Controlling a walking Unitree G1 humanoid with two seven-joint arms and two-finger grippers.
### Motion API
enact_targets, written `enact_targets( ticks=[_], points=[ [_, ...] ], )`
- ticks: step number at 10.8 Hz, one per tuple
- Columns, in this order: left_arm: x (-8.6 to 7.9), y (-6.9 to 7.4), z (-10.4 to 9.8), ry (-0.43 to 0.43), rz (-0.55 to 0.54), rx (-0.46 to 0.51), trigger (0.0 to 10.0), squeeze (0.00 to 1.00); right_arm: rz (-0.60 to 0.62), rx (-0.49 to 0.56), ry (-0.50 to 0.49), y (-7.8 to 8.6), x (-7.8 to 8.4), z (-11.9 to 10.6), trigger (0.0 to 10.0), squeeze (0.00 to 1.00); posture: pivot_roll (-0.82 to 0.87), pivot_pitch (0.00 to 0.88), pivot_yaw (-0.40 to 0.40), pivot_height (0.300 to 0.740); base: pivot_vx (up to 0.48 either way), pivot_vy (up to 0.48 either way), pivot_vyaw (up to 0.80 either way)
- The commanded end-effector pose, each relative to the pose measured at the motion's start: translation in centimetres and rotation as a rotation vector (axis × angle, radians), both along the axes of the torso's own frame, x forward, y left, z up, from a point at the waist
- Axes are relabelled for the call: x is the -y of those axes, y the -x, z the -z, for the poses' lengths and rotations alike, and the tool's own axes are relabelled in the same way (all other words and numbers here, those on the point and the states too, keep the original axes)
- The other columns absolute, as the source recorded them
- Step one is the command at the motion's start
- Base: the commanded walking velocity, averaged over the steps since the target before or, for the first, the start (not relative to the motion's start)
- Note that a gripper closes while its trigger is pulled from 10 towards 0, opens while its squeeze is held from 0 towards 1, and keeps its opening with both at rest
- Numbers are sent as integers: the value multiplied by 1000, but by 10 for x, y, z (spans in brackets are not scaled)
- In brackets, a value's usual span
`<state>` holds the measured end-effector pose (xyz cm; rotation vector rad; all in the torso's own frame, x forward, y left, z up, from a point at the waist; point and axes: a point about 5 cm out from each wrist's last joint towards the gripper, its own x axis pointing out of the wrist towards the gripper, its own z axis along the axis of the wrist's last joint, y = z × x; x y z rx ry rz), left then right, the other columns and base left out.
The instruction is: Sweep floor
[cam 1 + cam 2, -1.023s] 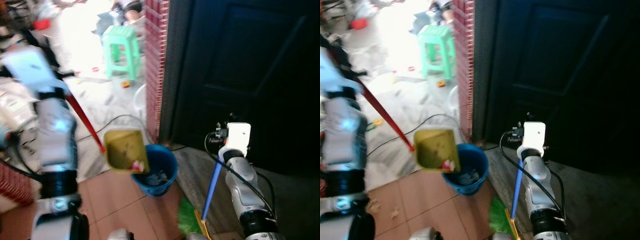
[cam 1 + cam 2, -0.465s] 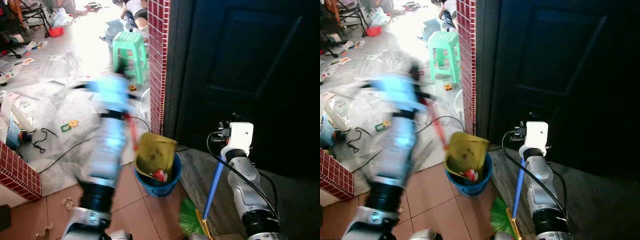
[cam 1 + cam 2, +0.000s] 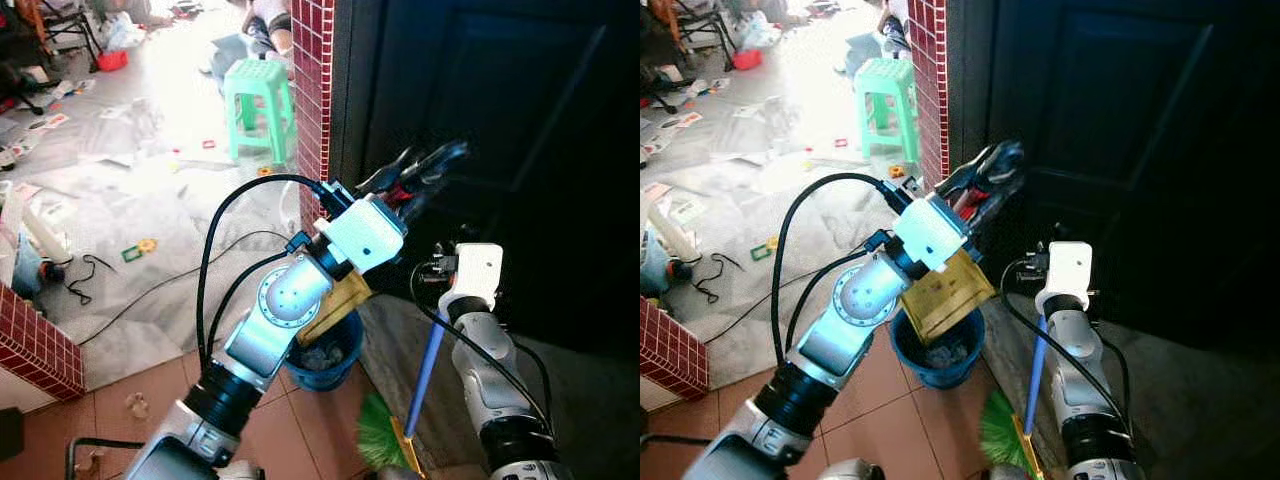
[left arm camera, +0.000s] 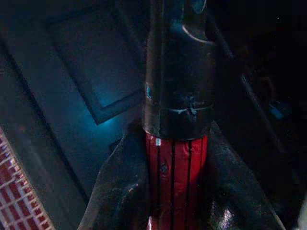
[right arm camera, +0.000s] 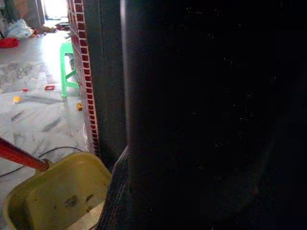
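Tipping over the blue bucket (image 3: 325, 352) at lower centre, the yellow dustpan (image 3: 943, 291) hangs from the left gripper (image 3: 418, 172), clamped on its red handle (image 4: 175, 167) against the dark door (image 3: 500, 120) at upper right. Judged risks: the raised handle striking the door, or litter missing the bucket. Lower right, the right gripper's fingers cannot be made out; the broom (image 3: 425, 372) stands beside that arm.
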<state>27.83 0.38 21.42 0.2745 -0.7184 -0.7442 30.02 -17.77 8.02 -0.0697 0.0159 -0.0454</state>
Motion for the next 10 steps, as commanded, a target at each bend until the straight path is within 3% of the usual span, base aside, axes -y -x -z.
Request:
enact_targets(
  ticks=[1, 3, 4, 6, 7, 8, 9, 10],
  points=[
    [-8, -3, -28, 66, -34, 89, 10000, 0, -7, 47, 1, -6, -2, -10, 10000, 0, -80, 0, 26, 740, 0, 0, 0],
    [-44, -18, -62, 209, -205, 131, 10000, 0, -12, 43, -2, -6, -4, -8, 10000, 0, -72, 0, 20, 740, 0, 0, 0],
    [-72, -24, -88, 313, -320, 180, 10000, 0, -17, 37, -4, -6, -6, -6, 10000, 0, -61, 0, 12, 740, 0, 0, 0],
    [-112, -25, -124, 398, -489, 292, 10000, 0, -36, 28, -7, -8, -12, -4, 10000, 0, -41, 0, 0, 740, 0, 0, 0],
    [-124, -24, -132, 375, -545, 326, 10000, 0, -38, 27, -8, -8, -13, -3, 10000, 0, -31, 0, -4, 740, 0, 0, 0],
    [-131, -30, -121, 323, -597, 298, 10000, 0, -39, 26, -9, -8, -13, -2, 10000, 0, -28, 0, -7, 740, 0, 0, 0],
    [-143, -43, -90, 232, -713, 176, 10000, 0, -42, 24, -8, -7, -14, 0, 10000, 0, -32, 0, -5, 740, 0, 0, 0],
    [-156, -47, -53, 176, -787, 72, 10000, 0, -46, 20, -1, -6, -14, 2, 10000, 0, -35, 0, -5, 740, 0, 0, 0]
  ],
)
